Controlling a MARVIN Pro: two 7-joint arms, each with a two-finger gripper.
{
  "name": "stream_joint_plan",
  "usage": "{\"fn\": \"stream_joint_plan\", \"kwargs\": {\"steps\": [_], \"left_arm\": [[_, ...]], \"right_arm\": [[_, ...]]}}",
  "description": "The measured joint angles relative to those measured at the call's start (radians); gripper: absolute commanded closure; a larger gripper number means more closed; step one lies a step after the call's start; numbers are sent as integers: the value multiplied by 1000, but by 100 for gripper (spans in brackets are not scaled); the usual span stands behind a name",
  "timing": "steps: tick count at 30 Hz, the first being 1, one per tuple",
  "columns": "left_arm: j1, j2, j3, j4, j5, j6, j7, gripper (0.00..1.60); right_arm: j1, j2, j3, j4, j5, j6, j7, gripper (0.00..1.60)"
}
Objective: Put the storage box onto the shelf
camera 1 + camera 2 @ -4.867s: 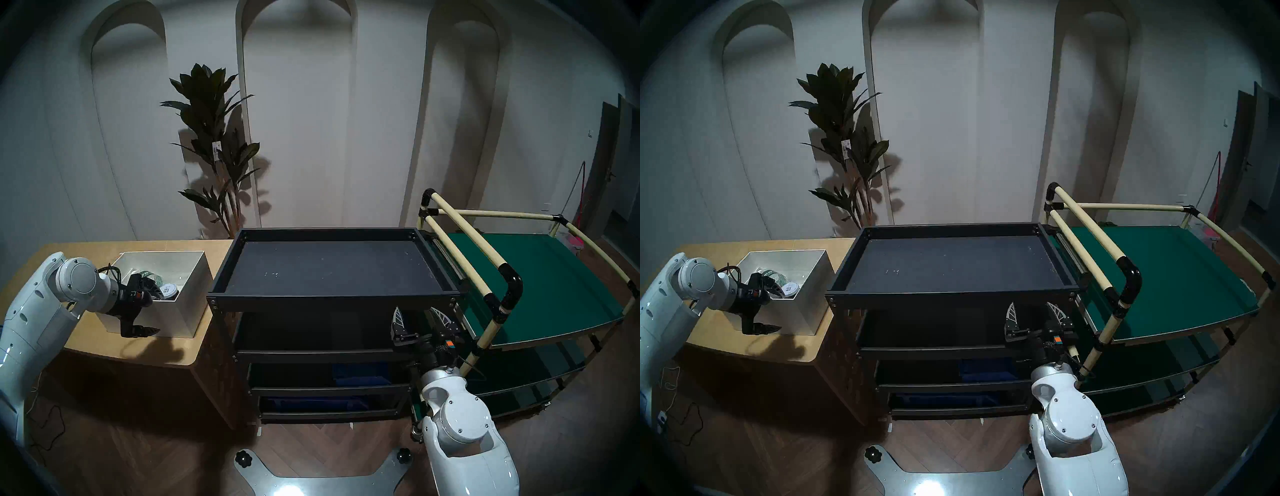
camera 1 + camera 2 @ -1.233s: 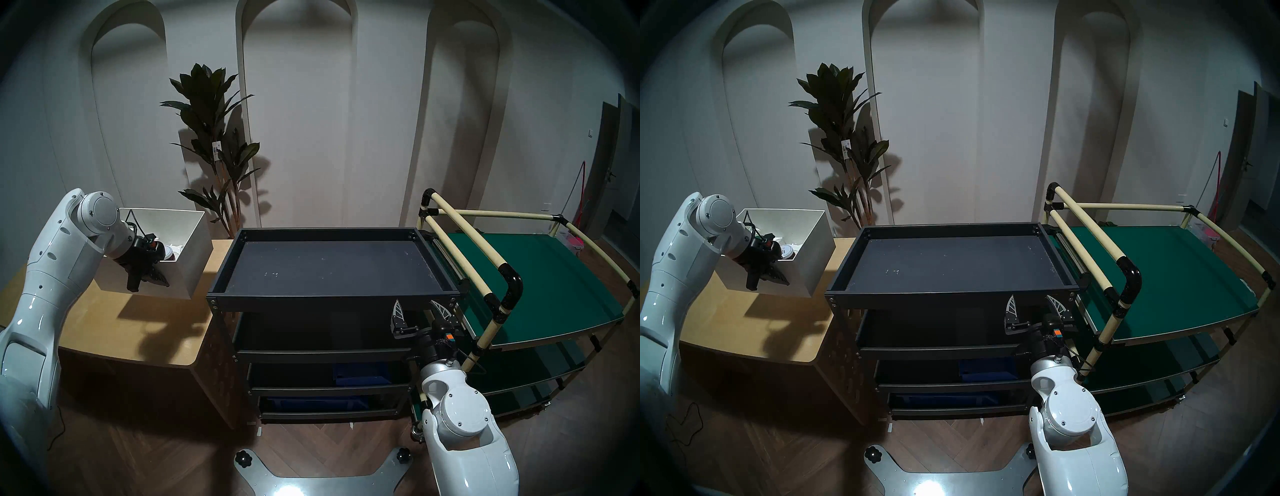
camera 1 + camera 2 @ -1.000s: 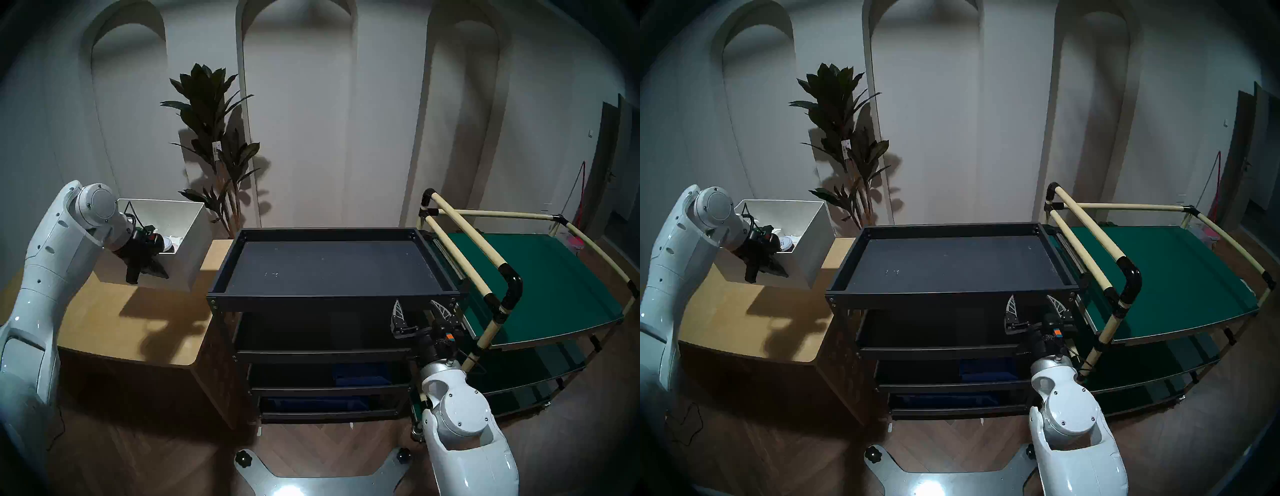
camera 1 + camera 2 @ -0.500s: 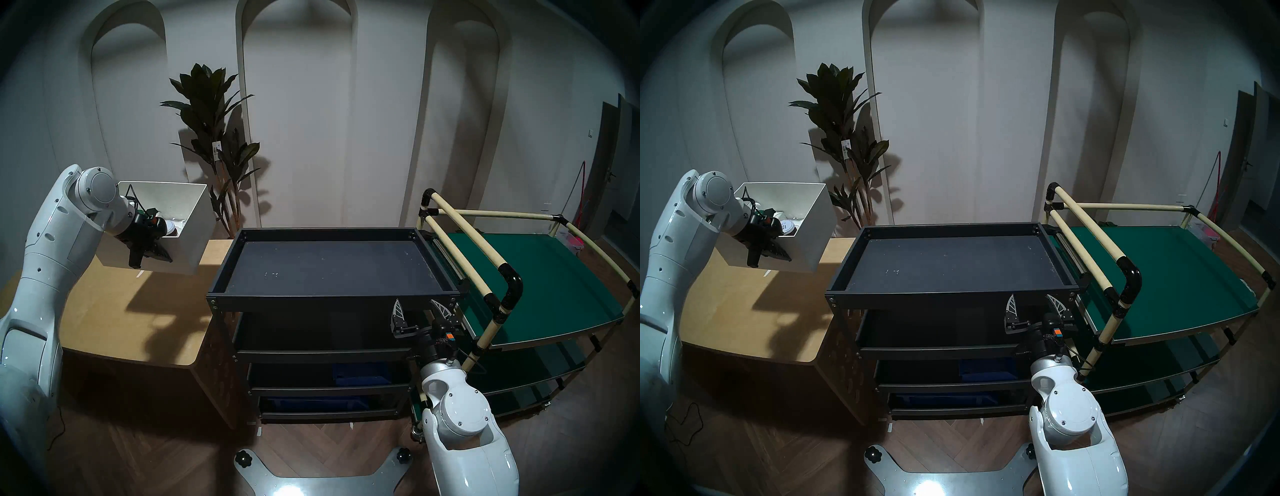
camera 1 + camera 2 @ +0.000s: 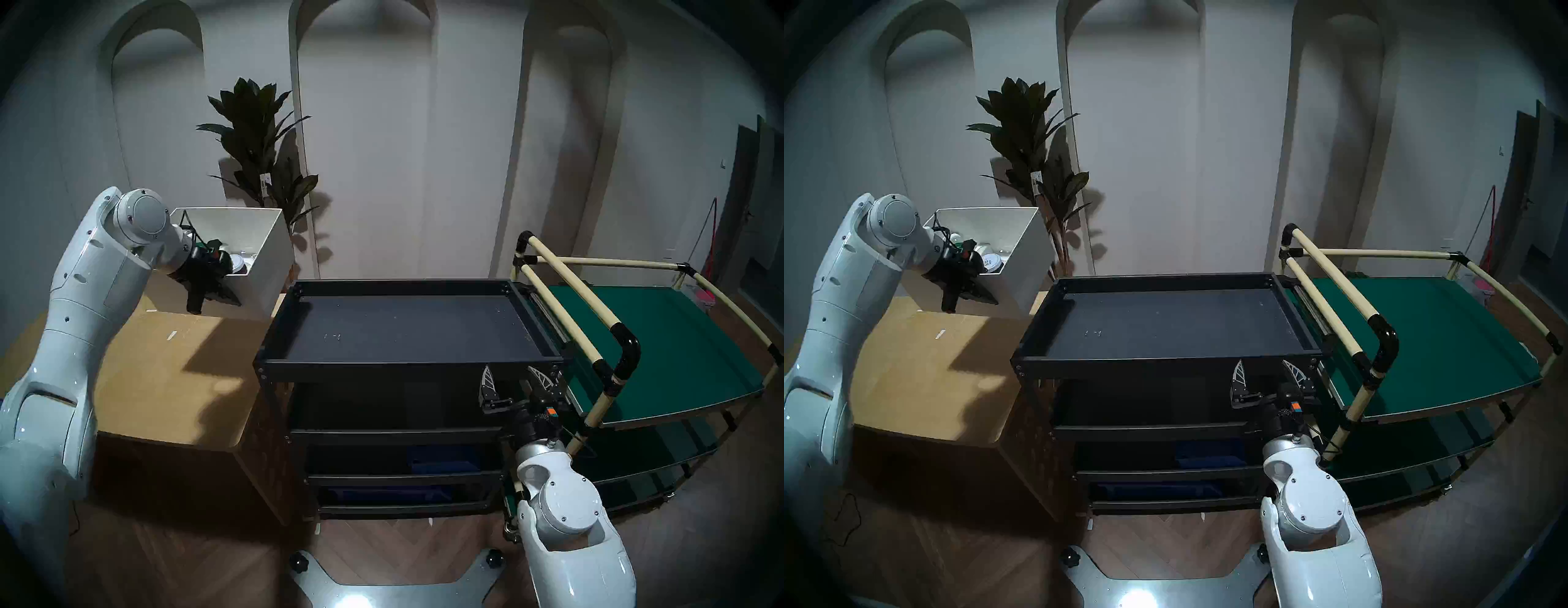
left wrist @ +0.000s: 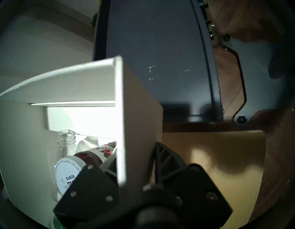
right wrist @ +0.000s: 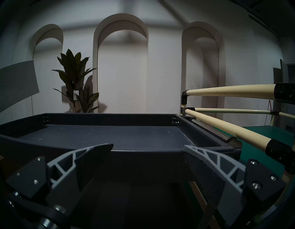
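The white storage box (image 5: 271, 271) hangs in the air above the wooden table, slightly tilted, its right side close to the back left corner of the black shelf (image 5: 407, 367). My left gripper (image 5: 225, 284) is shut on the box's near wall, one finger inside and one outside, as the left wrist view shows (image 6: 137, 148). The box (image 6: 138, 120) holds a jar with a white lid (image 6: 67, 172) and a clear bottle (image 6: 66, 137). My right gripper (image 5: 513, 378) is open and empty, just in front of the shelf's front right rim (image 7: 111, 153).
A tan wooden table (image 5: 169, 382) stands left of the shelf, a green cart with cream pipes (image 5: 657, 339) to its right. A potted plant (image 5: 254, 140) stands behind the box. Blue bins (image 5: 441, 460) sit on the shelf's lower tiers.
My left gripper has lifted the box off the table and carried it up and to the right, towards the shelf. The right arm has barely moved.
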Motion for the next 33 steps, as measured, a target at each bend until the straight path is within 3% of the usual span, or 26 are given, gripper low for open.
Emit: {"fn": "stream_joint_plan", "kwargs": {"steps": [12, 33], "left_arm": [[-38, -96, 16, -1, -41, 55, 0, 160], [-110, -319, 74, 46, -107, 217, 0, 160]], "right_arm": [[0, 0, 0, -7, 0, 0, 0, 0], [-2, 0, 0, -24, 0, 0, 0, 0]]}}
